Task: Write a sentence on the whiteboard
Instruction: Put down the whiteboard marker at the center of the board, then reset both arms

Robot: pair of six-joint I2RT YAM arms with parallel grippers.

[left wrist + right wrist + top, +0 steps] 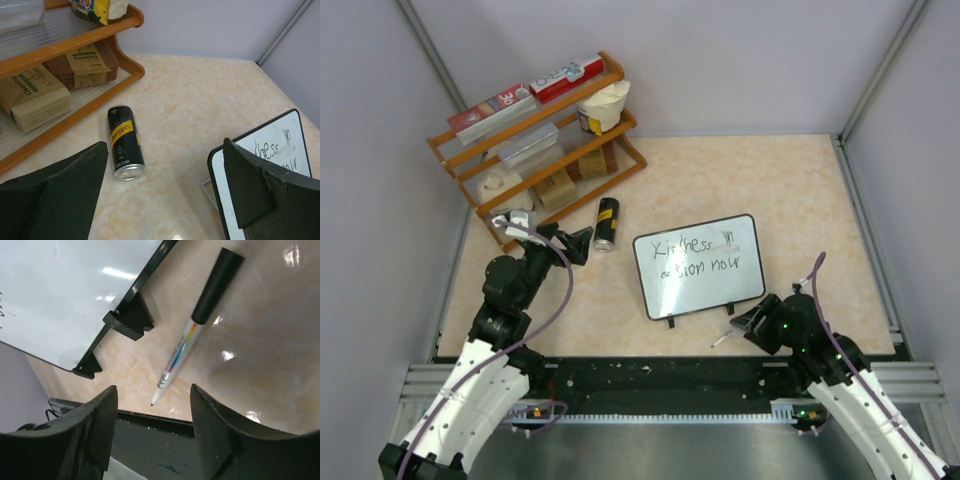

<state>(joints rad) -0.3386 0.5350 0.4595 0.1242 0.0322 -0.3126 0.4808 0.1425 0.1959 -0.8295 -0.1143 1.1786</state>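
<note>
The whiteboard [700, 265] stands tilted at mid-table, with the sentence [698, 255] on it in two lines of thin black letters. A white marker [725, 338] with a black cap lies flat on the table just in front of the board's right foot. My right gripper [752, 320] hovers over it, open and holding nothing. In the right wrist view the marker [197, 335] lies beyond the parted fingers [220, 430], tip toward the table's near edge, beside the board's black foot [132, 320]. My left gripper [582, 243] stands wide open and empty, left of the whiteboard [270, 150].
A black Schweppes can [607, 223] lies on its side between the left gripper and a wooden rack [535, 140] holding boxes, sponges and a cup at the back left. Grey walls enclose the table. A black rail [650, 375] runs along the near edge.
</note>
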